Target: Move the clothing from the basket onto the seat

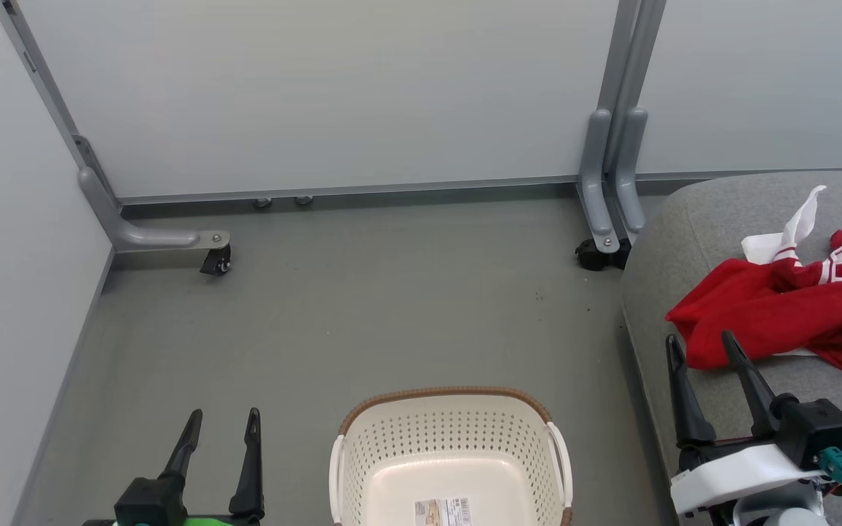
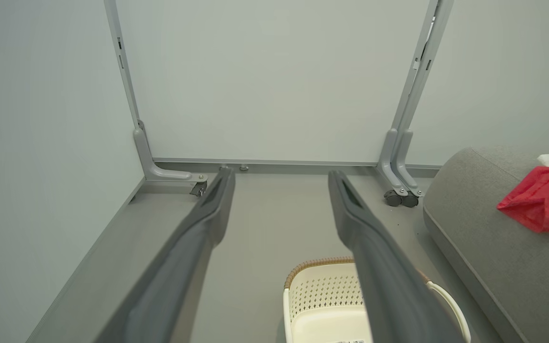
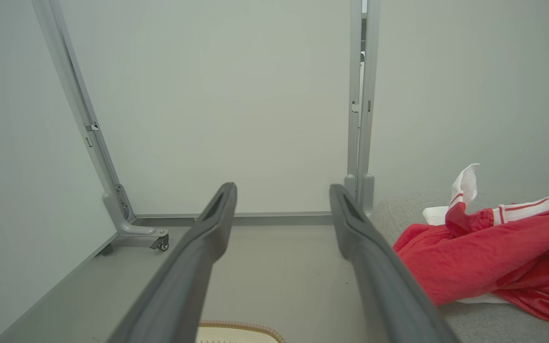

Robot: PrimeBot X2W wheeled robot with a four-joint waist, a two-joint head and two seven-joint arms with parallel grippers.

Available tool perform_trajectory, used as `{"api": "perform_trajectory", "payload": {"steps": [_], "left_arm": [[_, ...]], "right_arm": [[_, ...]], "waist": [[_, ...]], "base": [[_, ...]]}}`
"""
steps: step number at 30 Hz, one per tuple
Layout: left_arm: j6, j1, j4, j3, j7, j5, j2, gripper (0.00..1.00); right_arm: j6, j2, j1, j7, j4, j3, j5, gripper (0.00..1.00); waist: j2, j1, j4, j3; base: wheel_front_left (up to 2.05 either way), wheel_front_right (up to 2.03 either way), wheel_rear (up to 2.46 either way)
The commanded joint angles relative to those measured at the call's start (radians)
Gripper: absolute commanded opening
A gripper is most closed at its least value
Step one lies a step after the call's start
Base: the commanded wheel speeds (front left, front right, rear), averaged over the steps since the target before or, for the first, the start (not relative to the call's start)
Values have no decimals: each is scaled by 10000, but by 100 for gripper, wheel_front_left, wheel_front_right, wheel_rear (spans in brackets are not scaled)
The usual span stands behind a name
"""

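1. Clothing (image 1: 779,314): heaped on the seat (image 1: 684,234), right of the basket (image 1: 443,394). The red folds reach toward the seat edge nearest the basket.
2. Basket: the visible bottom is bare except for a label (image 1: 443,510). Its near end is cut off by the frame, so something may possibly be left there; I cannot confirm.
3. Left tool (image 1: 224,416): left of the basket, fingers spread, empty.
4. Right tool (image 1: 700,340): right of the basket, fingers spread, empty, tips just beside the cloth's hem.
5. Risk: a careless right-tool move could hook that hem and drag cloth off the seat onto the floor (image 1: 392,307) beside the basket.
6. Risk: loose fabric near the edge may slump off if nudged.
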Motion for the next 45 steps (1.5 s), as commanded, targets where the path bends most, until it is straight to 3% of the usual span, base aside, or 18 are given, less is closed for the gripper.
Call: {"api": "perform_trajectory", "payload": {"steps": [1,19,20,24,45], "left_arm": [[-53,46,-54,44,0,-14,21,100],[-152,115,19,111,0,-294,20,100],[-117,7,41,75,0,-253,0,0],[-114,52,270,32,29,-430,-6,0],[-121,-538,274,328,888,-4312,146,0]], "right_arm": [[-15,-5,-68,-28,-36,-5,-47,100],[-15,60,-84,-28,-38,-31,-20,100],[0,54,-6,0,-29,-16,-6,0],[2,98,106,63,278,-28,174,0],[-1,143,-384,1046,574,-355,3957,0]], "waist": [[0,0,-9,0],[0,0,-97,-27],[0,0,-99,-27],[0,0,-105,-19],[0,0,-228,143]], "base": [[0,0,0],[0,0,0],[0,0,0],[0,0,0],[0,0,0]]}}
